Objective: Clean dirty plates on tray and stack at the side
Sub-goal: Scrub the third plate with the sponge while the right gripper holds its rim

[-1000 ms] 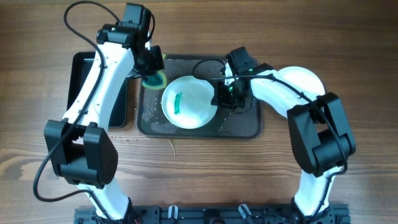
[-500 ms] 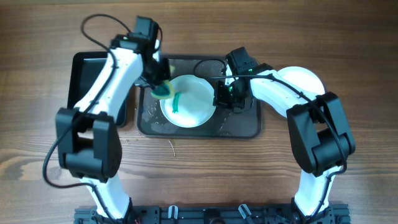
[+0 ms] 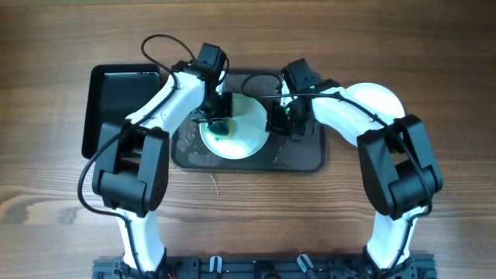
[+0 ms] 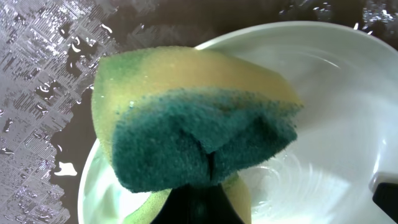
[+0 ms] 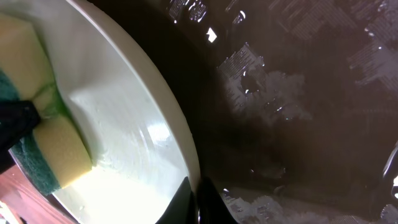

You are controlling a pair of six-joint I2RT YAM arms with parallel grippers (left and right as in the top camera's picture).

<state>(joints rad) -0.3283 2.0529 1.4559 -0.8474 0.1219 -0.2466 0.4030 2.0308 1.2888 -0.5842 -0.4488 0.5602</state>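
Wet dark grey tray point(image 3: 304, 159) on wooden counter point(image 3: 62, 194), white plate point(image 3: 249, 133) in its middle. Left pincer point(image 3: 219, 124) clenched around yellow-and-green sponge point(image 4: 193, 124) (green scrub side up), pressed onto plate's left part. Right pincer point(image 3: 280, 124) clamped on plate's right rim. Second white plate point(image 3: 381, 97) on counter right of tray, black container point(image 3: 116, 97) left of it

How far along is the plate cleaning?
Done: a plain white plate lies beside the dark grey tray, on the right. In hand: the left jaws press a yellow-green sponge on a round white plate whose rim the right jaws pinch. Left: finish wiping, then stack it.
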